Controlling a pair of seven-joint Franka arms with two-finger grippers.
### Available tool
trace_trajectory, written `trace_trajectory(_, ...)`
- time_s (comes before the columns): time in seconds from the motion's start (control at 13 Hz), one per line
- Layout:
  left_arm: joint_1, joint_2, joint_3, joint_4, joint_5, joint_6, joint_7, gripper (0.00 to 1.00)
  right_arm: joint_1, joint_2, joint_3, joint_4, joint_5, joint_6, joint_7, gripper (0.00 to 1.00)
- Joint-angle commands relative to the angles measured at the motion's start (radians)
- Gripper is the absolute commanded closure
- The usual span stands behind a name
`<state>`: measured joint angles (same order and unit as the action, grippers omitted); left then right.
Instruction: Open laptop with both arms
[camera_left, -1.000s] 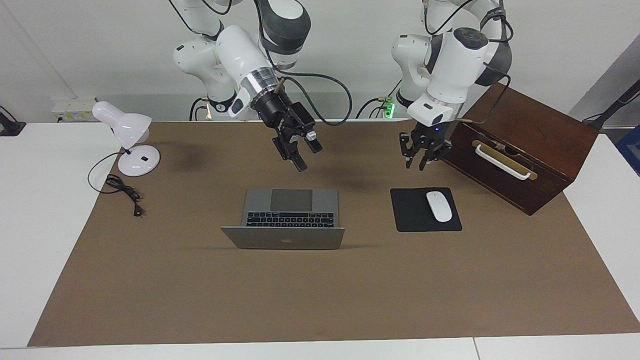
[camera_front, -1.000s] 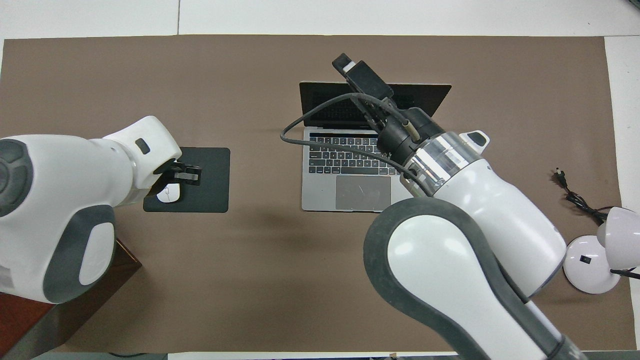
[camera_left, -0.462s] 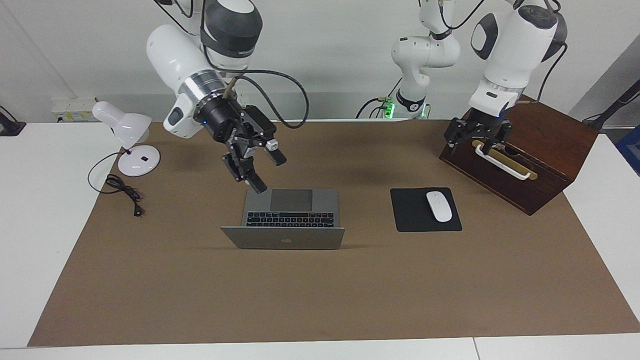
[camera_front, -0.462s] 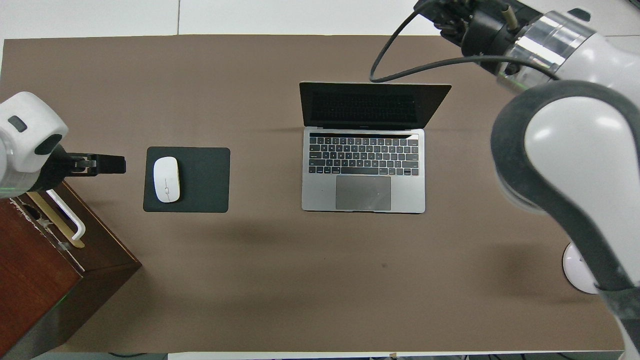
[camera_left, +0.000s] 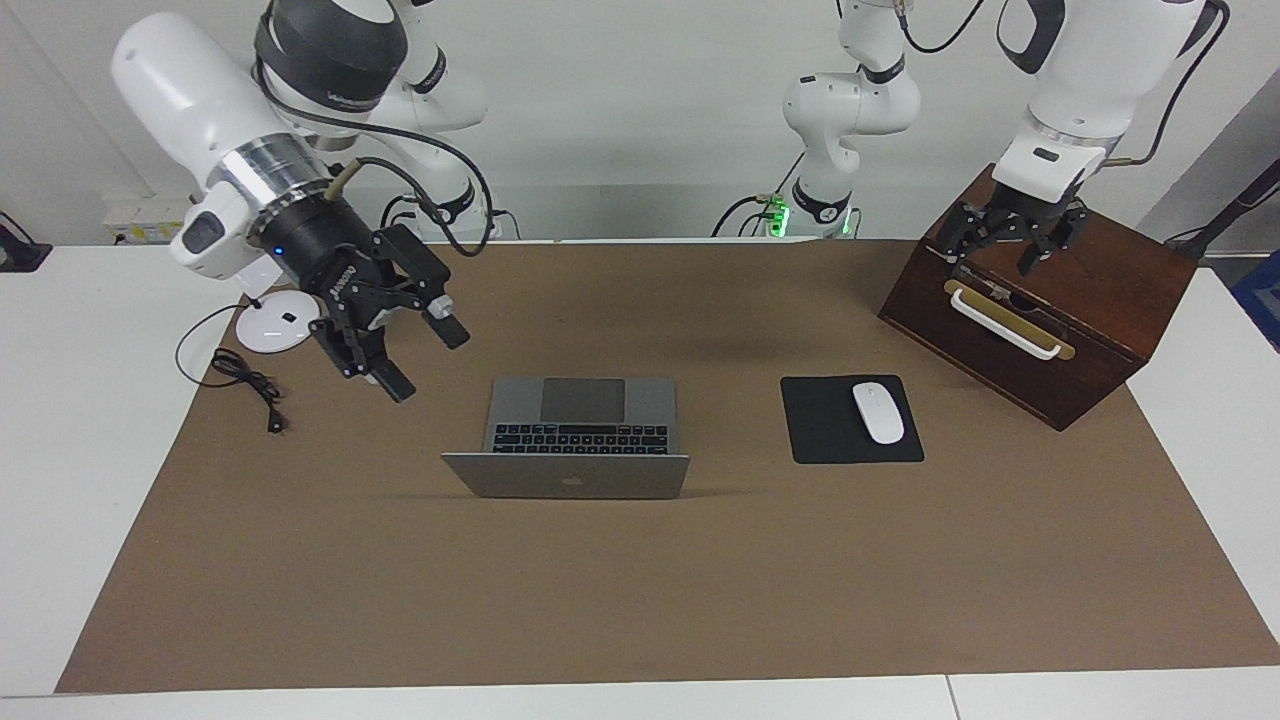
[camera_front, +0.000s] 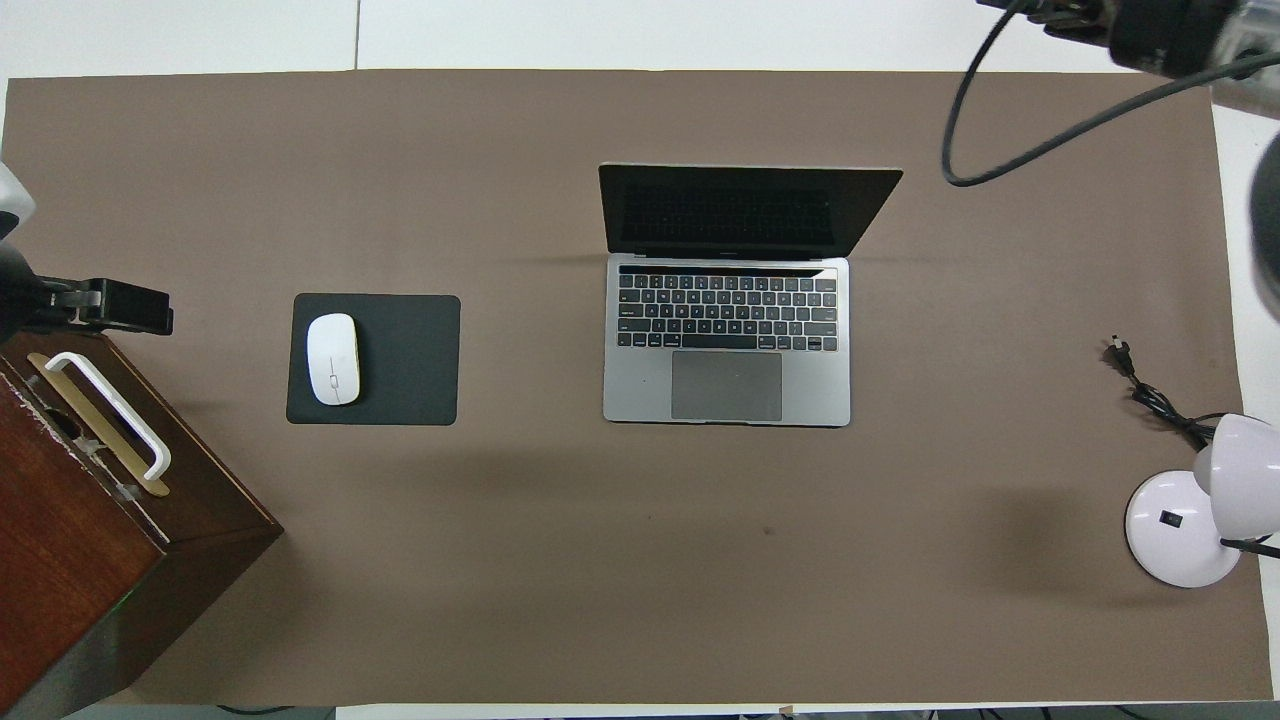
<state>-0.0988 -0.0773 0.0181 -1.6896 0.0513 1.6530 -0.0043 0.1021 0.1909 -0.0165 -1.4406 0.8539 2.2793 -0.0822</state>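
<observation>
**Both arms pulled back from opened laptop**

Brown-matted worktop: since a moment ago, the left end effector, fingers spread, moved over the wooden box at 2 o'clock; the right end effector, fingers apart, retreated toward 10. The laptop sits centred, lid raised, keyboard showing.

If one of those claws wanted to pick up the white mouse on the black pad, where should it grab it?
Probably across the mouse's two long sides, coming straight down from above. It is a low, smooth oval lying flat on the mouse pad, with its long axis running away from the robots, so the narrow width likely fits between two fingers best, and nothing stands close around it.
</observation>
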Motion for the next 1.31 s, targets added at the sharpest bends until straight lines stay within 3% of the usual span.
trace_trajectory(0.0,0.034,0.024,-0.007,0.034,0.018,-0.035,0.024,0.0,-0.093,0.01,0.007,0.107,-0.09,-0.199,-0.014,0.0)
trace_trajectory(0.31,0.034,0.022,-0.007,0.042,0.018,-0.035,0.023,0.0,-0.114,-0.016,0.006,0.162,-0.277,-0.398,-0.014,0.0)
trace_trajectory(0.54,0.069,0.022,-0.021,0.051,0.002,-0.038,0.023,0.0,-0.119,-0.016,0.006,0.27,-0.461,-0.639,-0.014,0.0)
trace_trajectory(0.77,0.219,0.027,-0.175,0.067,-0.05,-0.027,0.02,0.0,-0.111,-0.039,0.006,0.27,-0.639,-0.826,-0.013,0.0)
trace_trajectory(1.0,0.205,0.027,-0.179,0.056,-0.05,-0.013,0.015,0.0,-0.098,-0.119,0.018,0.169,-0.777,-0.915,0.016,0.0)
trace_trajectory(1.23,0.203,0.025,-0.178,0.033,-0.05,0.01,0.015,0.0,-0.097,-0.237,0.021,-0.065,-0.794,-0.9,0.122,0.0)
